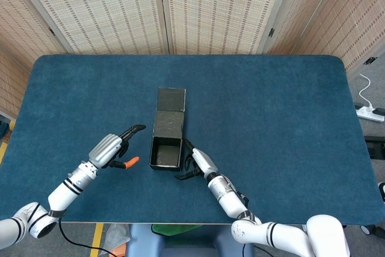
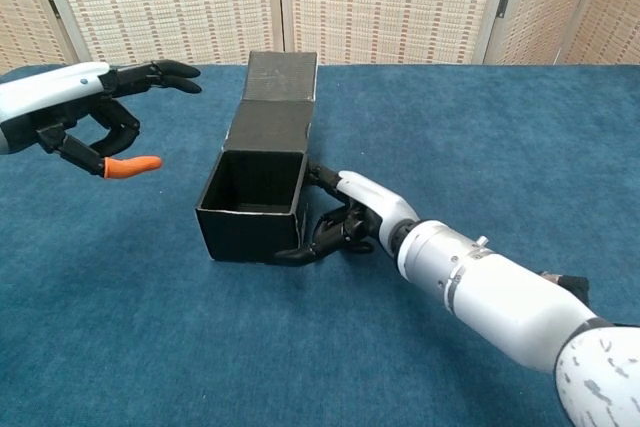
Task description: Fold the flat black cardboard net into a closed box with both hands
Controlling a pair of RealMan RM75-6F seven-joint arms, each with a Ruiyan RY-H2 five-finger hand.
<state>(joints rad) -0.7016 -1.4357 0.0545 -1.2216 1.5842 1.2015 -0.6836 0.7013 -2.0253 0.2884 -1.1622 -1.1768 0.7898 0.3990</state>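
Standing on the blue table (image 1: pixel 271 106) near the middle of its depth, slightly left of centre: one black cardboard box (image 1: pixel 166 151) (image 2: pixel 253 202), four walls up, top open, interior dark and bare. Lid flap (image 1: pixel 170 112) (image 2: pixel 274 104) hinged at the far wall, lying back away from the robot, with a crease across it. Right hand (image 1: pixel 198 163) (image 2: pixel 352 219): set against the box's right wall at the near corner, dark fingers (image 2: pixel 300 253) curled along the lower front edge and touching the cardboard; whether it truly grips the wall cannot be told. Left hand (image 1: pixel 111 149) (image 2: pixel 85 112): raised above the table, well apart from the box on its left, holding nothing; some fingers stretched toward the box, others curled under, one orange fingertip (image 1: pixel 132 161) (image 2: pixel 131 165) showing. Woven screens (image 1: pixel 162 7) behind the table.
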